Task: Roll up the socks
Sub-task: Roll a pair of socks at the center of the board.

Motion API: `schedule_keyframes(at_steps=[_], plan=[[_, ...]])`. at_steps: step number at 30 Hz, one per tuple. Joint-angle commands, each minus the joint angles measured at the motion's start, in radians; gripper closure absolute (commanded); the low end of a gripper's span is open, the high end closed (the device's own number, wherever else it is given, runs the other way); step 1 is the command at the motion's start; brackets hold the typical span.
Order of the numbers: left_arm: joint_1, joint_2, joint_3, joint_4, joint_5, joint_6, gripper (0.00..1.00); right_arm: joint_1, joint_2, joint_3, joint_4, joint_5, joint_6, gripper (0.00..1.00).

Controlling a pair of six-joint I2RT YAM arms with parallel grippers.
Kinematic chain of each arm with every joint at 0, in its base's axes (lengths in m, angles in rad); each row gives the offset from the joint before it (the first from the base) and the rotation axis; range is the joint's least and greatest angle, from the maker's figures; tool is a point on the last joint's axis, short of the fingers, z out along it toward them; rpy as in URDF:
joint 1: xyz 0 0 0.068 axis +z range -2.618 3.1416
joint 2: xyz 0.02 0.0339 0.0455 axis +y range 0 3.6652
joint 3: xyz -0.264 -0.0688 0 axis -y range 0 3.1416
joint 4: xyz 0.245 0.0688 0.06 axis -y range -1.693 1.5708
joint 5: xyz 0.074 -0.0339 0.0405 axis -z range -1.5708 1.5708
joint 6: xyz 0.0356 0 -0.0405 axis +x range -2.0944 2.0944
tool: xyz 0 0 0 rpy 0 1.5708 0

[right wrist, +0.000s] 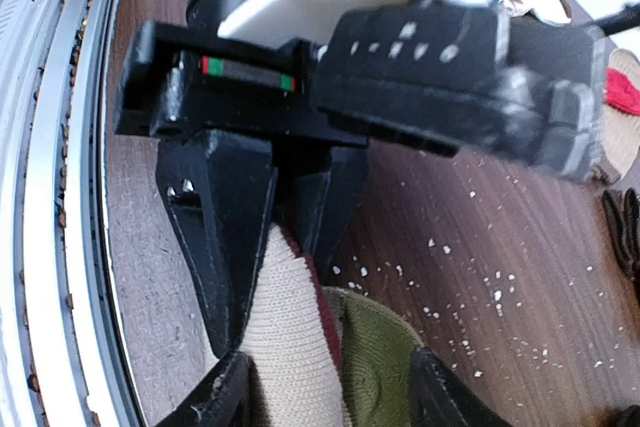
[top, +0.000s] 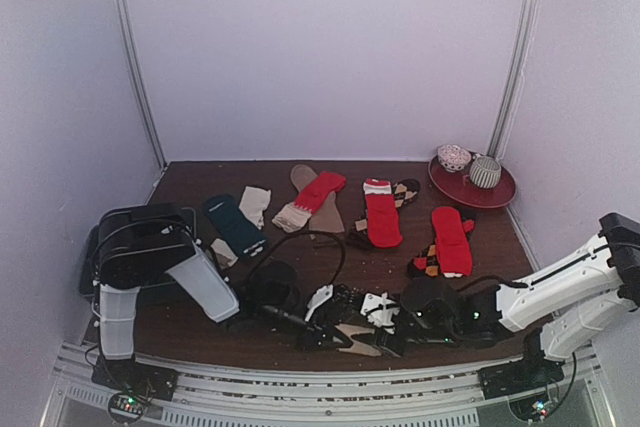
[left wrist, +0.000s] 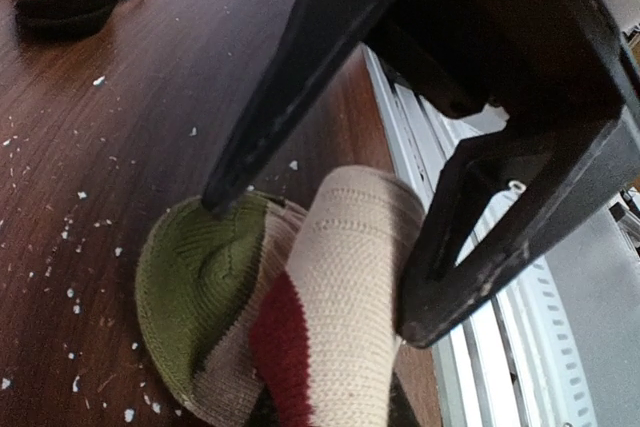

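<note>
Nearest the left wrist lens lay the sock (left wrist: 335, 287), tan with an olive toe and a red band, doubled over at 6 o'clock on the table (top: 500, 237). I had the left gripper (left wrist: 320, 257) reaching in from 9 o'clock, clamped on the fold. The right gripper (right wrist: 330, 392) came from 3 o'clock with a finger on either side of it, though I could not tell if it squeezed. I judged its long axis ran 9 to 3, straight between them. The other socks (top: 382, 217) lay well apart toward 12.
</note>
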Motion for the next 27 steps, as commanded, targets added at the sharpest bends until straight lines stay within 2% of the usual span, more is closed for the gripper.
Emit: schedule_keyframes(at_steps=[1,5,9,16,21,23,25,27], plan=[[-0.023,0.11,-0.063,-0.473,-0.03,-0.036,1.0,0.005,0.054,0.008,-0.027,0.014,0.019,0.48],[-0.023,0.117,-0.05,-0.484,-0.037,-0.033,1.0,0.005,0.062,-0.014,-0.018,-0.003,0.097,0.57],[-0.021,0.124,-0.039,-0.485,-0.045,-0.028,1.0,0.003,0.08,-0.043,-0.002,-0.052,0.174,0.71],[-0.005,0.127,0.026,-0.51,-0.05,0.004,1.0,-0.032,0.162,-0.086,0.016,-0.135,0.349,0.82],[0.0,0.13,0.055,-0.516,-0.093,0.017,1.0,-0.047,0.249,-0.101,0.029,-0.155,0.436,0.84],[0.0,0.109,0.051,-0.497,-0.128,0.032,0.92,-0.051,0.281,-0.103,0.04,-0.165,0.457,0.84],[0.0,0.071,0.045,-0.478,-0.174,0.062,0.7,-0.054,0.305,-0.107,0.047,-0.178,0.476,0.84],[0.0,0.021,0.031,-0.445,-0.231,0.104,0.43,-0.059,0.32,-0.107,0.048,-0.193,0.487,0.84]])
